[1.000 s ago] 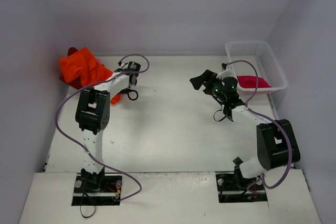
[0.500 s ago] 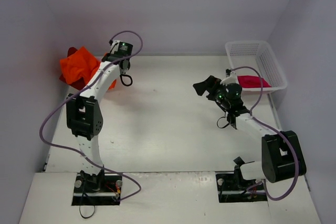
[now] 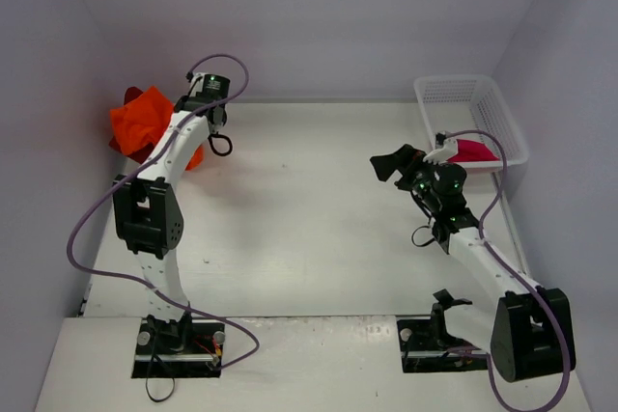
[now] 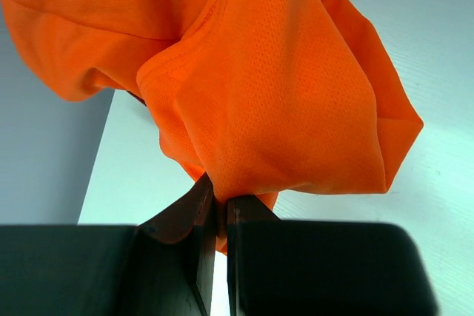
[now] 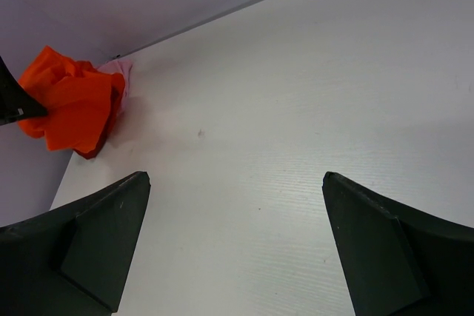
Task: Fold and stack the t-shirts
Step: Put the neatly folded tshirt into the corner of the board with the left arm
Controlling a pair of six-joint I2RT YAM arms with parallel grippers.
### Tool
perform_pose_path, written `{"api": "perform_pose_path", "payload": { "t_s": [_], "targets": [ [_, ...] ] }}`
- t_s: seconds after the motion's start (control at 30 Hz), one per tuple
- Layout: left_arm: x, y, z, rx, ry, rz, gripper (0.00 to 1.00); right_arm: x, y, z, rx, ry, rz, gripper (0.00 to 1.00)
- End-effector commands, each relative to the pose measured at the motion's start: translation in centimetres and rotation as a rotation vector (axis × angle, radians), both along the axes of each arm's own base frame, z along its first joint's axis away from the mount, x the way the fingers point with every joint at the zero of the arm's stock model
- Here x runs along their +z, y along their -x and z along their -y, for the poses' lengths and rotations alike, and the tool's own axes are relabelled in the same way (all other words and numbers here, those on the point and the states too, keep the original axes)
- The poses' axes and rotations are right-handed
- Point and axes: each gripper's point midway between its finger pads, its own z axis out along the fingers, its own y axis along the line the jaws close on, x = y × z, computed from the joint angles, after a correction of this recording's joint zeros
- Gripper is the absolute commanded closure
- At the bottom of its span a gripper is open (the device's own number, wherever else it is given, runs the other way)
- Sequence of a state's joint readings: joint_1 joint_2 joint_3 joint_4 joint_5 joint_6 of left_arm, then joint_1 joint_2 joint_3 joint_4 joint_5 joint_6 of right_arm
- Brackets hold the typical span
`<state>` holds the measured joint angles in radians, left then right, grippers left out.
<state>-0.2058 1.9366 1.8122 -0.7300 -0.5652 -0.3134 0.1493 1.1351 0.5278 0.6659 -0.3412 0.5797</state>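
The orange t-shirt (image 3: 145,123) lies bunched at the table's far left corner, and it fills the left wrist view (image 4: 266,86). My left gripper (image 4: 221,199) is shut on a fold of its lower edge, and in the top view the left gripper (image 3: 183,108) sits at the pile's right side. A dark red t-shirt (image 3: 117,145) peeks out under the orange one. The crimson-pink t-shirt (image 3: 470,151) lies in the white basket (image 3: 478,94). My right gripper (image 3: 394,163) hangs open over bare table, left of the basket, with nothing between its fingers (image 5: 235,175).
The grey walls stand close behind and left of the shirt pile. The left arm's purple cable loops above its wrist (image 3: 227,63). The basket stands at the table's far right corner. White tabletop (image 3: 309,200) stretches between the two arms.
My left gripper has moved back and left, gathering the orange shirt toward the corner. My right arm has swung right and nearer, still open.
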Motion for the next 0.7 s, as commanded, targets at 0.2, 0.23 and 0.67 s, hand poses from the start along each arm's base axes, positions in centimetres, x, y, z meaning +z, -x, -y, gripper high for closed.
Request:
{"api": "perform_pose_path", "payload": {
  "t_s": [0.2,0.23,0.67],
  "targets": [
    [6.8,1.2,-4.7,0.072,0.06,0.159,1.0,3.6,2.4,0.8,-0.008,0.002,0.094,0.01],
    [6.8,1.2,-5.3,0.081,0.072,0.161,1.0,3.6,2.5,0.8,-0.005,0.002,0.094,0.01],
    [8.7,0.6,-9.9,0.142,0.088,0.207,1.0,3.1,3.1,0.8,0.001,0.014,0.069,0.01]
  ]
}}
